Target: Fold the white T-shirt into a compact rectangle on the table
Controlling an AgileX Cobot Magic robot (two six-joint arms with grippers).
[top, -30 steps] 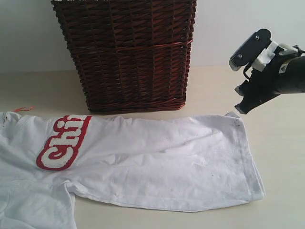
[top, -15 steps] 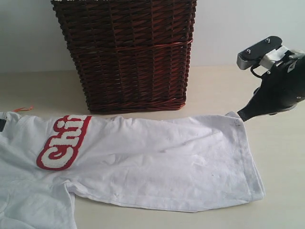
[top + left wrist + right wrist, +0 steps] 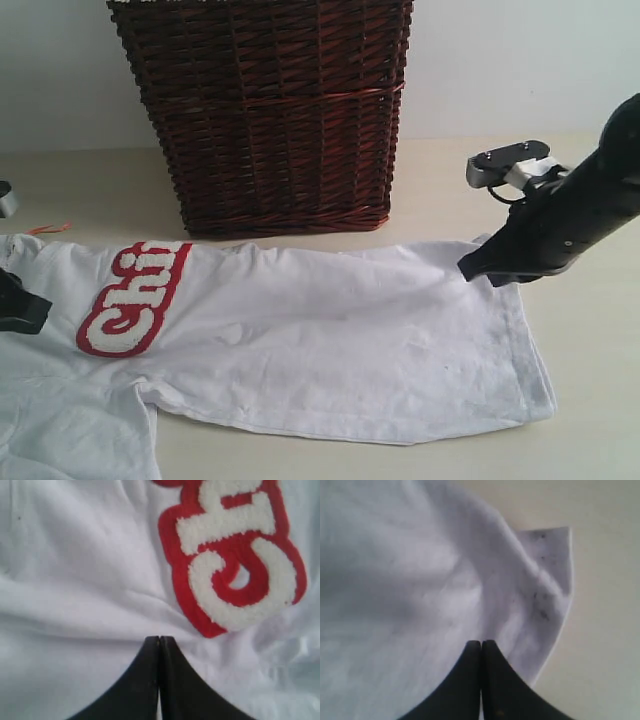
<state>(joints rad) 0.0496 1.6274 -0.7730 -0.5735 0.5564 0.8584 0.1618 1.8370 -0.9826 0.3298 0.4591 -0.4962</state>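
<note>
The white T-shirt point(image 3: 330, 340) lies spread across the table point(image 3: 590, 400), with its red-outlined lettering point(image 3: 130, 300) toward the left. My right gripper point(image 3: 470, 270) is shut, its tips a little above the shirt near its far right corner. In the right wrist view its gripper point(image 3: 481, 642) sits over rumpled cloth just inside the hem, and the speckled corner point(image 3: 552, 545) lies flat beyond it. My left gripper point(image 3: 25, 310) is shut at the shirt's left part. In the left wrist view it point(image 3: 159, 638) hovers above the cloth beside the lettering point(image 3: 235, 565). No cloth shows between either pair of jaws.
A tall dark red-brown wicker basket point(image 3: 265, 110) stands at the back, close behind the shirt's far edge. A small orange scrap point(image 3: 50, 229) lies at the far left. Bare table runs along the right side and the front edge.
Both grippers have closed. The right one came down and leftward from above the corner but is still above the shirt. The left one entered from the left edge to above the shirt. The shirt has barely shifted.
</note>
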